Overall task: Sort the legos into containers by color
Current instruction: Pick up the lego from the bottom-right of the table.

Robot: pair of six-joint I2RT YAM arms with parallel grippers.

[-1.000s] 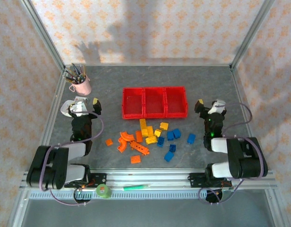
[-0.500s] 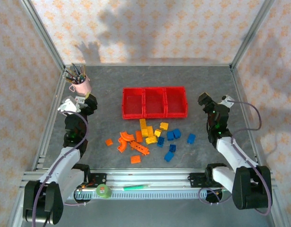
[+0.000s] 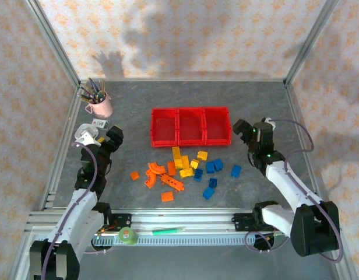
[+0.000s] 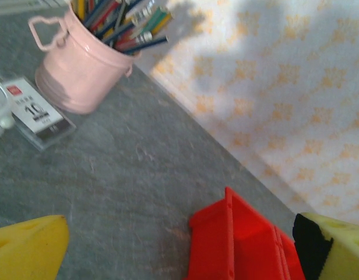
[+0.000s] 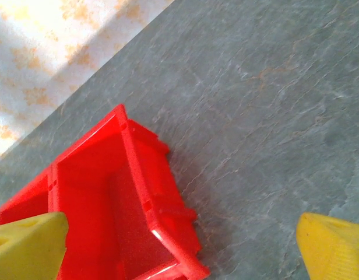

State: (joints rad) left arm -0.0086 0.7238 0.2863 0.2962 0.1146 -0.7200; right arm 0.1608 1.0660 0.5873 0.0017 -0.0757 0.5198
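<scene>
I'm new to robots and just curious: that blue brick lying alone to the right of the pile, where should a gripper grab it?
Probably from straight above, pinching the blue brick across two opposite side faces. It lies flat with free space on every side, nearest the open right gripper.

The legos [image 3: 184, 164] lie scattered before the containers [image 3: 191, 142], the pen cup [image 3: 102, 107] behind to their left.

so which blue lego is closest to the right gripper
The lone blue lego, rightmost of all the legos and apart from the rest, lies nearest the right gripper.
</scene>
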